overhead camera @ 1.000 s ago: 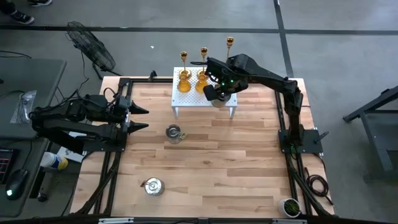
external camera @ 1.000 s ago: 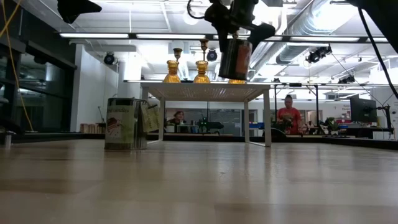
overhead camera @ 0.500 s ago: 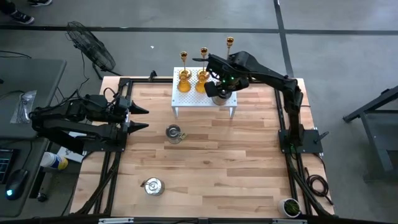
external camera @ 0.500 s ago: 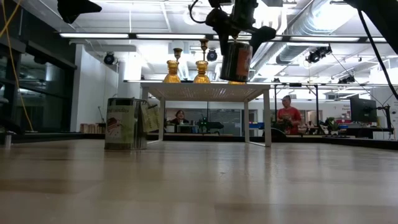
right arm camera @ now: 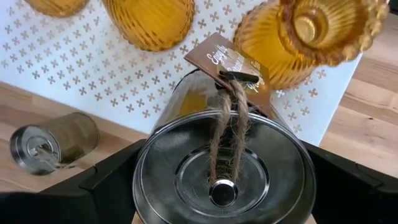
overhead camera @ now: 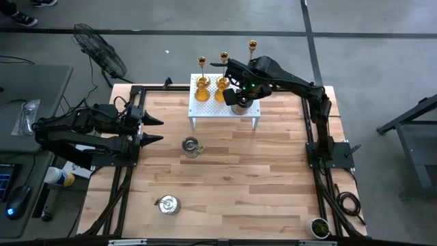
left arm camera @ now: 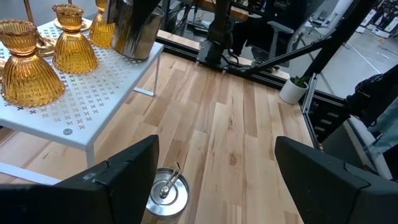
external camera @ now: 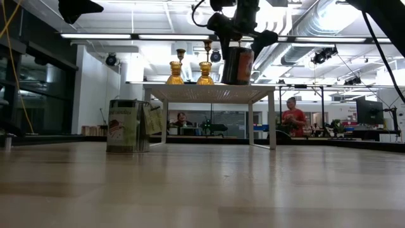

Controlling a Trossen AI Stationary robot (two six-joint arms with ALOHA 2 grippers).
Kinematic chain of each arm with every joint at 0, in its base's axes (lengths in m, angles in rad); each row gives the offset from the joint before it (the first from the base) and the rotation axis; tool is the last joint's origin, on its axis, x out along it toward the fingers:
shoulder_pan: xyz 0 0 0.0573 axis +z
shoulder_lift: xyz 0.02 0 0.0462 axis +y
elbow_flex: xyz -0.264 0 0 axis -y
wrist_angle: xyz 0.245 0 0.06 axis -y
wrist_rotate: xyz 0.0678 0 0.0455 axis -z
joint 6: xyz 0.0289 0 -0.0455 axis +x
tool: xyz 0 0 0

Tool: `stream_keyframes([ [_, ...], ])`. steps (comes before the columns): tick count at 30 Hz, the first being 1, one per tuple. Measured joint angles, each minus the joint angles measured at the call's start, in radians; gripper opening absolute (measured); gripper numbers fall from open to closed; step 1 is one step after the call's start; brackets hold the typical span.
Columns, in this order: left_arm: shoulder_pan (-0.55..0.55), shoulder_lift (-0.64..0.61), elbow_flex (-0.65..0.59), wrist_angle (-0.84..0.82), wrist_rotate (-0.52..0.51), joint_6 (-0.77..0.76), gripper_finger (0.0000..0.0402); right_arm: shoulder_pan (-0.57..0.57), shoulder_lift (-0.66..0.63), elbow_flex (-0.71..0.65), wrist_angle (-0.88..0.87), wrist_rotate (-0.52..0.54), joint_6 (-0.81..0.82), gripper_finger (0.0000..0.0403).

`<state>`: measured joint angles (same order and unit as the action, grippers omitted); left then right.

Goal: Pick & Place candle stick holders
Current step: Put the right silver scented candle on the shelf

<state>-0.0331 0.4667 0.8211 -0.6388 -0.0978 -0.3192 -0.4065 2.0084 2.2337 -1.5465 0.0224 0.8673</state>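
Gripping a silvery pot (right arm camera: 221, 163) by its sides, the right pincer (overhead camera: 238, 100) hangs over the white rack (overhead camera: 205, 109), the pot's bottom at or just above the rack top; just beyond the pincer stand amber cups (right arm camera: 149, 22) on the rack, gold candlesticks (overhead camera: 223, 60) behind them; well apart from it, two more silvery pots (overhead camera: 190, 145) lie on the desk (overhead camera: 273, 184); the left pincer (overhead camera: 153, 130) waits open at the desk's left edge.
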Motion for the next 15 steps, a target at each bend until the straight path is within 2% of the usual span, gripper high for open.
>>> stream_keyframes([
  [15,0.0,0.0,0.0,0.0,0.0,0.0,0.0314,-0.007,0.011,0.0,0.03,0.004,-0.007,0.0362],
])
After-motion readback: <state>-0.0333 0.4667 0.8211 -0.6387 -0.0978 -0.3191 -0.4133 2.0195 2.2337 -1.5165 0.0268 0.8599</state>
